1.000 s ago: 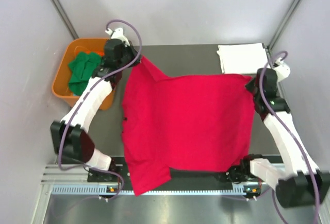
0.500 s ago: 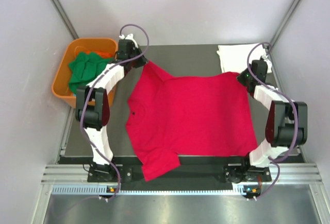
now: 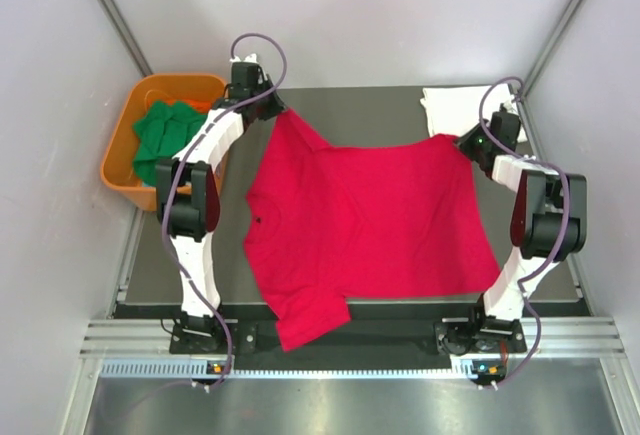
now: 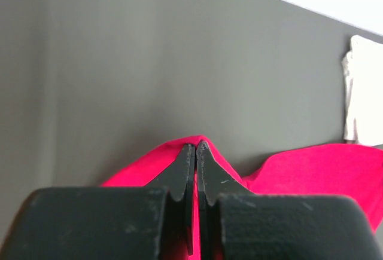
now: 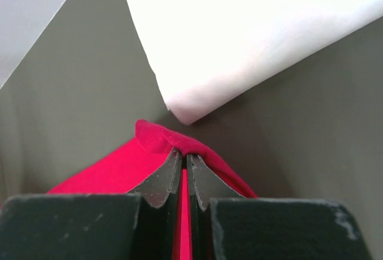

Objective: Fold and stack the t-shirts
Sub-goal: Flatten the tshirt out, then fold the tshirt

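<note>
The red t-shirt (image 3: 365, 220) lies spread over the dark table, one sleeve hanging over the near edge. My left gripper (image 3: 276, 115) is shut on its far left corner; the left wrist view shows red cloth (image 4: 149, 164) pinched between the shut fingers (image 4: 183, 170). My right gripper (image 3: 462, 142) is shut on its far right corner; the right wrist view shows the red cloth (image 5: 108, 167) in the shut jaws. A folded white t-shirt (image 3: 468, 112) lies at the far right, also in the right wrist view (image 5: 251, 33). Green t-shirts (image 3: 165, 137) sit in the tub.
The orange plastic tub (image 3: 130, 180) stands left of the table beside the left arm. The table's near edge (image 3: 400, 305) runs along the arm bases. Grey walls enclose the cell on three sides.
Both grippers have lowered the shirt's far corners toward the back of the table, stretching the arms out. The shirt has slid away from the near edge.
</note>
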Robot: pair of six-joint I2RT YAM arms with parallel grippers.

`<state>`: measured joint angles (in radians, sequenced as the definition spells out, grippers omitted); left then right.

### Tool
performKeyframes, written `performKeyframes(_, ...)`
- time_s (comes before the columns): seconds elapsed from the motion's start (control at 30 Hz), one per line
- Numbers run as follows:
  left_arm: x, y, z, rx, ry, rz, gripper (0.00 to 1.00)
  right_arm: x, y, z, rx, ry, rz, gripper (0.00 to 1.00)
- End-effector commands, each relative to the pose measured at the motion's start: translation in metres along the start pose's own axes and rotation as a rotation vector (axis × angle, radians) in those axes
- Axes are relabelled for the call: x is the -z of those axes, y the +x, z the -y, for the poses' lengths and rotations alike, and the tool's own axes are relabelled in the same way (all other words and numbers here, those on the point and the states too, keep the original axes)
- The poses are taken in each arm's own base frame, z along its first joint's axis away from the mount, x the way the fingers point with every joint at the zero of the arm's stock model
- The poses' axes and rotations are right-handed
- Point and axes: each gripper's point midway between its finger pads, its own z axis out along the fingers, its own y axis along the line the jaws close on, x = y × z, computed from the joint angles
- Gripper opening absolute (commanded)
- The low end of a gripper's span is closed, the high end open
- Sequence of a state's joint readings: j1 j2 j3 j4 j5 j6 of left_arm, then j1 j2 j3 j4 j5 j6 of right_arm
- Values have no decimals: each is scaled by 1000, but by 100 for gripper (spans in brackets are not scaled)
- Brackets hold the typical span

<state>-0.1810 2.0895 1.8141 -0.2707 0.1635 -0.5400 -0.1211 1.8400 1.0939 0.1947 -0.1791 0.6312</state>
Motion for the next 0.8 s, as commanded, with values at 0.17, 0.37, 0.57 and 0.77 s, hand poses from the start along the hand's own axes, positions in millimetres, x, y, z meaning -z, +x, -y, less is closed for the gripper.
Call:
performKeyframes(0.17, 0, 0, 0, 43, -10, -58, 0, 7, -35, 7, 21, -31, 75, 0)
performKeyframes(0.37, 10, 9, 9, 80, 3, -143, 0, 17, -33, 5, 17, -78, 23, 3)
performKeyframes(0.57, 29, 18, 16, 111, 28, -184, 0, 24, -21, -6, -31, -129, -78, 0)
performKeyframes(0.77, 50, 24, 18, 99, 18, -205, 0, 32, 4, 4, -83, -127, -203, 0)
